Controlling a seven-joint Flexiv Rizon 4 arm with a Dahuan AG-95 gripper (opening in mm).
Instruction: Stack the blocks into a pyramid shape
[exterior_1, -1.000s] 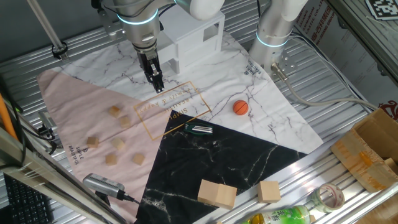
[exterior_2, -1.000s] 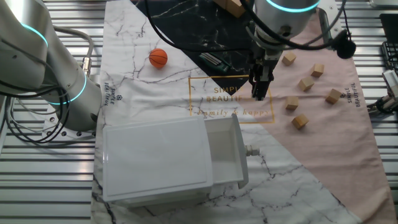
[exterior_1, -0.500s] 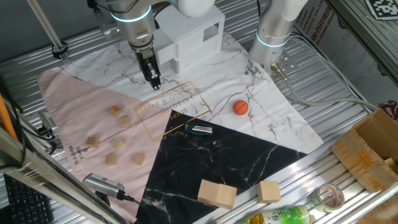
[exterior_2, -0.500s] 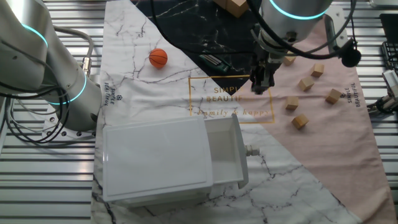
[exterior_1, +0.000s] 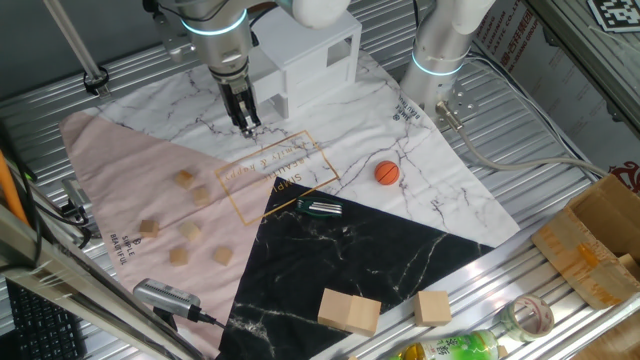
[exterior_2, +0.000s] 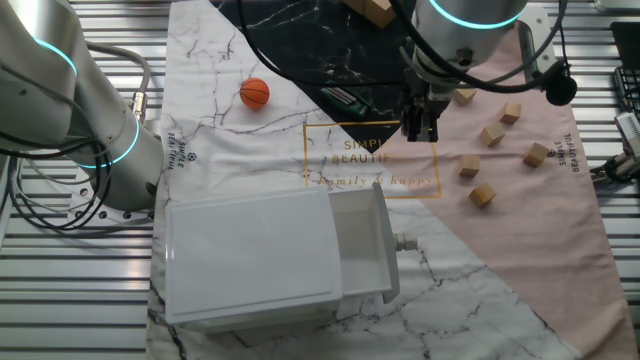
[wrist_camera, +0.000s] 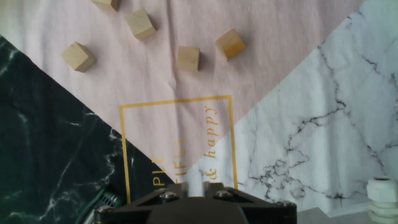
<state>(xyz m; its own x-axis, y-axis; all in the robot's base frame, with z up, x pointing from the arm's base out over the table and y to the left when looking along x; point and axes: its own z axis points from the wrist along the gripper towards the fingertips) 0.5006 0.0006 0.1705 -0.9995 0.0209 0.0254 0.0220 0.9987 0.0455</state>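
The pincer (exterior_1: 246, 127) hangs clenched and empty above the gold-framed lettering (exterior_1: 277, 172), just beside the white drawer box (exterior_1: 305, 60). The blocks (exterior_1: 186, 179) lie loose and apart on the pink cloth (exterior_1: 120, 180) to its left, bare cloth between them and the cloth's edges.

White arm (exterior_1: 300, 10), cyan ring, blk tool (exterior_2: 419, 122)

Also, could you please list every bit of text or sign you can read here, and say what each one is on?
"SIMPLE BEAUTIFUL" and, below it, "family & happy": in the gold frame on the mat.
Small print at the mat's corners: too small to read.
QR-like marker: only partly in view.
Bottle label: blurred.
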